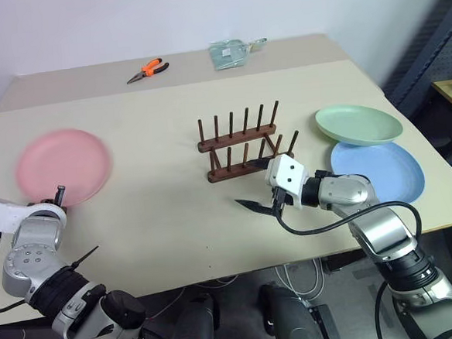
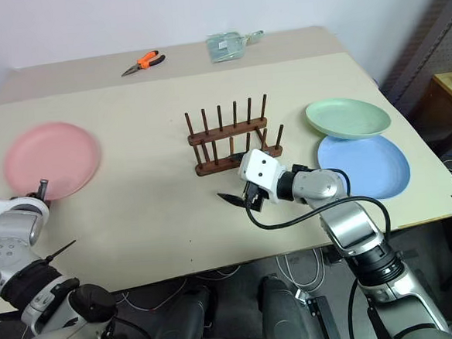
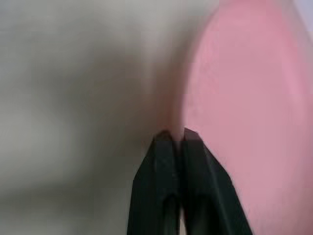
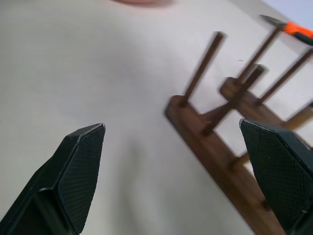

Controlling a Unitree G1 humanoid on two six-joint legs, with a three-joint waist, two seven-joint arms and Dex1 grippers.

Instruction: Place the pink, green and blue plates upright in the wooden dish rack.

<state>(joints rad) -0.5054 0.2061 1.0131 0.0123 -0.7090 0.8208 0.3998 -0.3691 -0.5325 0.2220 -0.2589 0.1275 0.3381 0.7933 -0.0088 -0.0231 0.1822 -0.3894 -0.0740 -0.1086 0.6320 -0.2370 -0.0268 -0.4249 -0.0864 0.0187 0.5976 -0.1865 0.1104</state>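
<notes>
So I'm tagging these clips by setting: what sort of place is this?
Probably a lab or workshop, not a kitchen: a plain tabletop with orange-handled pliers at the far edge, a metal shelving frame alongside, and cables hanging under the table.

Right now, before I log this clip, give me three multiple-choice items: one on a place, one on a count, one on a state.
1. Where does the green plate lie?
A. In the rack
B. Overlapping the far edge of the blue plate
C. Beside the pink plate

2. How many plates stand in the wooden dish rack?
A. None
B. One
C. Three

3. How is the right pincer?
A. Shut on a plate
B. Shut, empty
C. Open, empty

Key:
1 B, its rim covers the blue plate's far edge in the head views.
2 A, only bare pegs show.
3 C, its fingers stand far apart with table between them.
</notes>
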